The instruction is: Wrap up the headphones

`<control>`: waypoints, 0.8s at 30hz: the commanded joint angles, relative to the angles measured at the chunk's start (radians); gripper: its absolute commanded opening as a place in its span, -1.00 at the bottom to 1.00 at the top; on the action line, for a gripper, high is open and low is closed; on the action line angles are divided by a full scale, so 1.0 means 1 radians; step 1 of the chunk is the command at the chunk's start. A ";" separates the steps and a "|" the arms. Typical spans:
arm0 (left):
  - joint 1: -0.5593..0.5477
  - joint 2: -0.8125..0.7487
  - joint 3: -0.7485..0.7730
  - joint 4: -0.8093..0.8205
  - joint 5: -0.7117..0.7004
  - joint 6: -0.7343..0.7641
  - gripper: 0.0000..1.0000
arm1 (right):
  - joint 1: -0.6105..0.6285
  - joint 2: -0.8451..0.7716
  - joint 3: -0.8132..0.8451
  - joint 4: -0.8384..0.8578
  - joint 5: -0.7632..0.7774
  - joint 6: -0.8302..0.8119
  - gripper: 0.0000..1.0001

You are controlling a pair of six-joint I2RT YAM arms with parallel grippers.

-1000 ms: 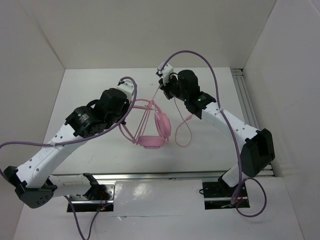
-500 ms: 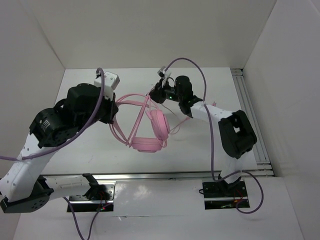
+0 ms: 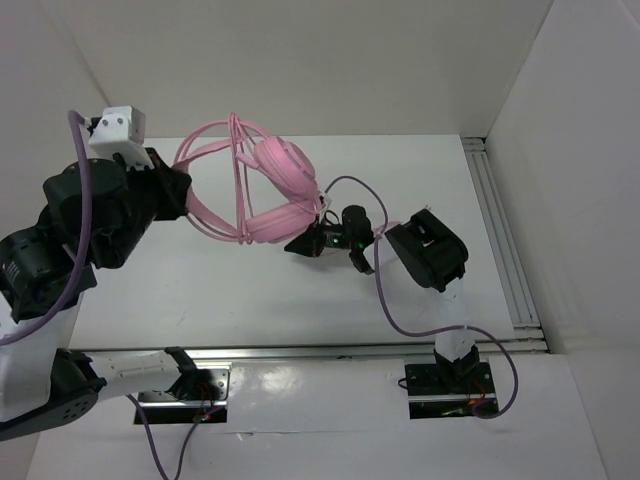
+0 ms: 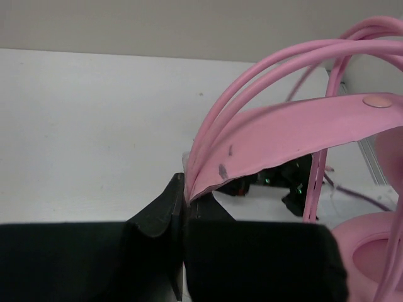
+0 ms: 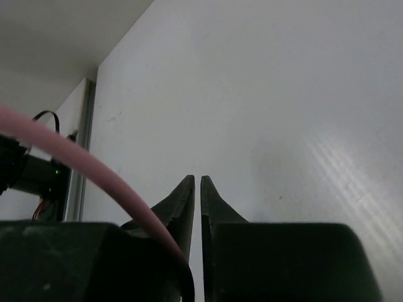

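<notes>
Left wrist | headphones (image 4: 302,132) are clamped by the band in left hand (image 4: 183,189) | right hand (image 5: 196,184) is barely parted, empty | cable (image 5: 75,157) should be gripped and kept taut

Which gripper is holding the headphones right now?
The left gripper: it is shut on the pink headband. The right gripper has its fingers slightly apart with nothing between them; the cable only passes beside them.

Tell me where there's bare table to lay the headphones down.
Bare table runs along the front, between the left arm and the right gripper, up to the near rail. A second free patch lies back right, bordered by the side rail. The centre is crowded: the headphones, held up by the left gripper, hang beside the right gripper.
</notes>
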 commanded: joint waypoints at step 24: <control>0.490 0.500 -0.318 0.341 -0.043 -0.074 -1.00 | 0.396 -1.051 -0.360 -0.655 0.393 -0.403 -1.00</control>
